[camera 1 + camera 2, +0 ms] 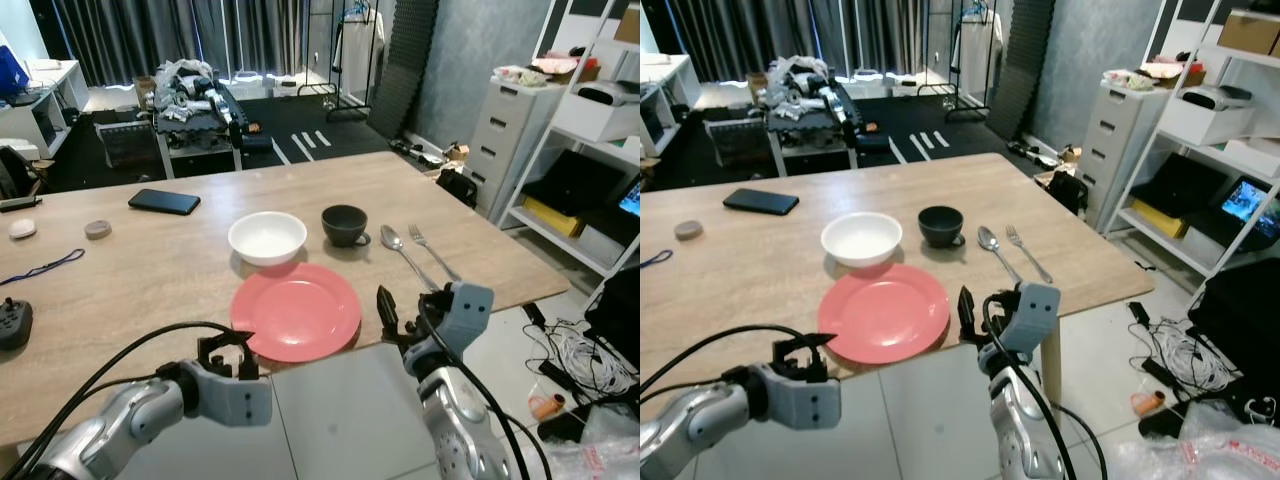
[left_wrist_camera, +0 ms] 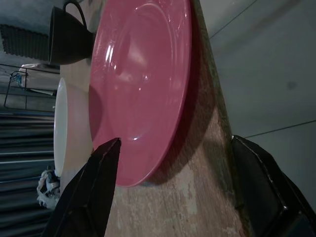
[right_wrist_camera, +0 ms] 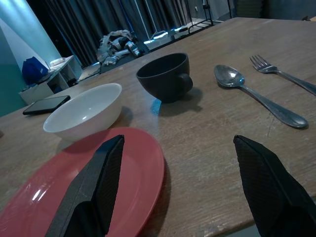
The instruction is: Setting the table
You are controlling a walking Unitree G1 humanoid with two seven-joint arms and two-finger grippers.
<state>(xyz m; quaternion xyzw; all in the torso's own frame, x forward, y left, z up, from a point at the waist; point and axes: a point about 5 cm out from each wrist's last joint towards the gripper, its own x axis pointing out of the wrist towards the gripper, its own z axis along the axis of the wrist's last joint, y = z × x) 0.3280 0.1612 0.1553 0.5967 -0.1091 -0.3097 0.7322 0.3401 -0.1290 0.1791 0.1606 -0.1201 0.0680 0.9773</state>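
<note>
We see both arms bent low at the tabletop (image 1: pixel 150 270) near edge, left tool (image 1: pixel 228 352) and right tool (image 1: pixel 400 318) spread wide, empty, flanking the pink plate (image 1: pixel 296 310).

The table (image 1: pixel 150 270) is pale wood with a fine streaky grain. On it, the plate (image 1: pixel 297 311) is plain coral pink and glossy. At its 12 o'clock the bowl (image 1: pixel 267 237) is plain white, and at 1 o'clock the cup (image 1: pixel 344 224) is matt black. The spoon (image 1: pixel 400 247) and fork (image 1: pixel 430 249), at 2 o'clock, are shiny silver. At 10 o'clock the phone (image 1: pixel 164 201) is black.
</note>
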